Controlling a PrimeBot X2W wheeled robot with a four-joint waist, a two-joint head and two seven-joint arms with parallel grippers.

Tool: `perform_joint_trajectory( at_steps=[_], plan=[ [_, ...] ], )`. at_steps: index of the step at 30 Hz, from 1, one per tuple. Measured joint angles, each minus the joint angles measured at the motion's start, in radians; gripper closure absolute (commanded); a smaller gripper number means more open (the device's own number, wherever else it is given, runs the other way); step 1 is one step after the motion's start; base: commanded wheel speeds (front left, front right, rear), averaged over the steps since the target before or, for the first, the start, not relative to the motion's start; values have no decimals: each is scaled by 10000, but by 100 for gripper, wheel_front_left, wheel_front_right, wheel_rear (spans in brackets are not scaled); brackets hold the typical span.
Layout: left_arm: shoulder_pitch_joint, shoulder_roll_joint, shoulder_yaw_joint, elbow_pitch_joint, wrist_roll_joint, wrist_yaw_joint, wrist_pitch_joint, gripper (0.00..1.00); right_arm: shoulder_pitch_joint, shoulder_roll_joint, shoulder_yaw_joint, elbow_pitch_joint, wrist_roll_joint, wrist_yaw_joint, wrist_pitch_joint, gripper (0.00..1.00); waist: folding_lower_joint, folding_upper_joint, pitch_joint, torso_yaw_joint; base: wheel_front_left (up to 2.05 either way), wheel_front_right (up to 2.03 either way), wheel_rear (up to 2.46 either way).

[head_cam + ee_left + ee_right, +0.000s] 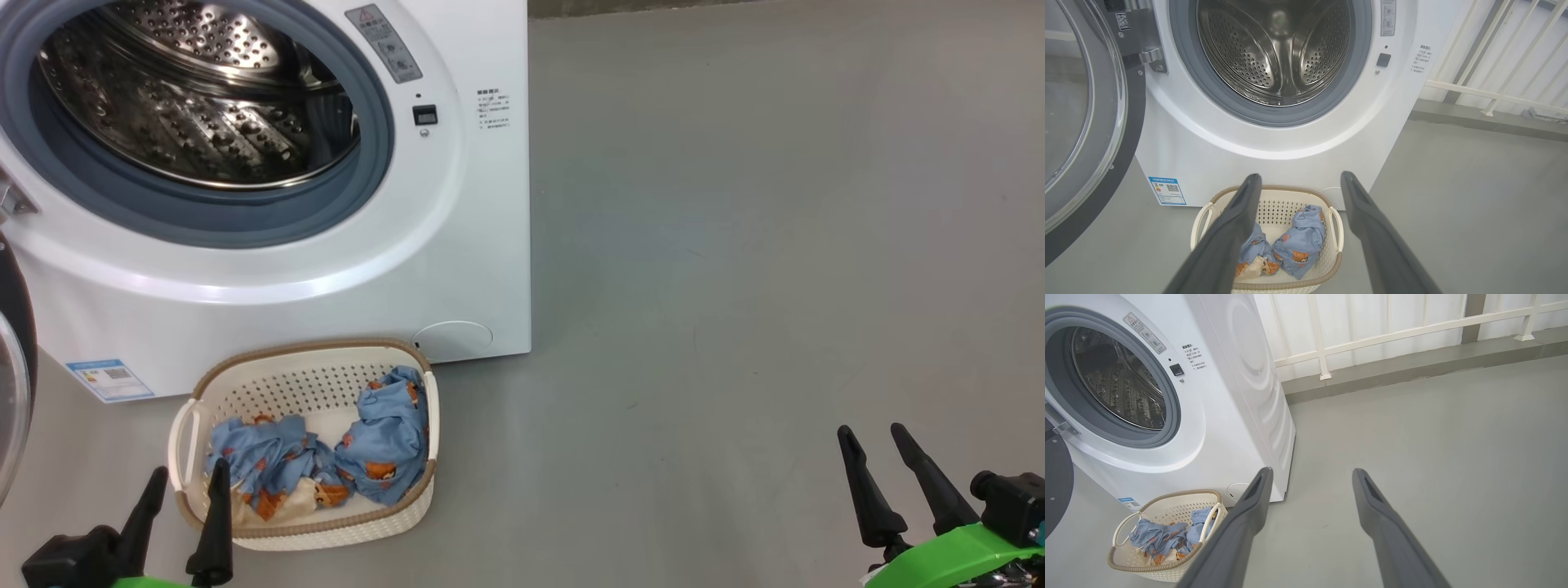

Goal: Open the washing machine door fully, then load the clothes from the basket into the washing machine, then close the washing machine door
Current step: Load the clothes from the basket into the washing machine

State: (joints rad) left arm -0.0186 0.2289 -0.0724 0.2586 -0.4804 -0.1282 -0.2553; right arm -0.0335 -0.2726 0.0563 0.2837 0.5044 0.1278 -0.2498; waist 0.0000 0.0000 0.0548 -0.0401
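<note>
With left gripper (189, 467) and right gripper (872, 429) open and empty, the bundled clothes (384, 441) (basket (310, 349) at seven o'clock) could be pinched thinly and dropped short of the drum (204, 106).

Grey floor (775, 245), a white railing (1318, 335) beyond it on a low grey kerb (1412, 367), perhaps concrete.

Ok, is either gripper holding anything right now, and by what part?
Nothing; left gripper and right gripper are both open, clothes lie in the basket.
</note>
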Motion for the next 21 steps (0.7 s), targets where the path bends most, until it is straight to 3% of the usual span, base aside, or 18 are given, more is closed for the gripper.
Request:
perform_joint_trajectory(
  at_steps=[9, 21],
  plan=[
    [-2, 94, -169, 15, -410, 0, 0, 0, 71, 4, 0, -38, -2, 0, 0, 0, 0, 0, 87, 79, 12, -46, 33],
    [-115, 299, -228, 15, -462, 0, 0, 0, 65, 138, 40, -82, -2, 0, 0, 0, 0, 0, 467, 93, 81, -185, 104]
  ],
)
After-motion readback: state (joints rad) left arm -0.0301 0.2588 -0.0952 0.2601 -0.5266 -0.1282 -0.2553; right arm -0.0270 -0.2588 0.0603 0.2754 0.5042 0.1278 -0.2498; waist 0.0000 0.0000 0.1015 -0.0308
